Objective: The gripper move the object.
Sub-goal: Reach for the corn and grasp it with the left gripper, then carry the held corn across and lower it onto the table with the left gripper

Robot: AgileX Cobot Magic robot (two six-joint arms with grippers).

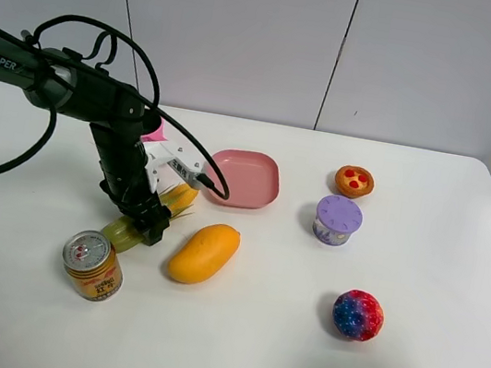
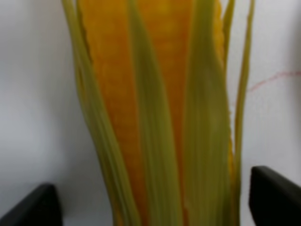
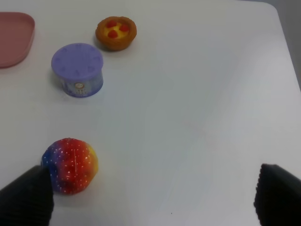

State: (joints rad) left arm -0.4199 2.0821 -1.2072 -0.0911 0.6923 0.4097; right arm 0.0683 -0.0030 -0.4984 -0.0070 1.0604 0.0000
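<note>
At left of desk | left jaws open astride corn, no grip yet | right jaws open, empty | move pending

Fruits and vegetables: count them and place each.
2. The corn cob lies under the left gripper, by the can; the mango sits just right of it, in front of the pink plate.

Bright, even light from above washes the white table nearly flat in the high view. Shadows are faint and soft, hugging the ball at four o'clock. The can at seven o'clock glints on its lid. The left wrist view is heavily blurred, with the corn out of focus. The right wrist view is slightly soft.
</note>
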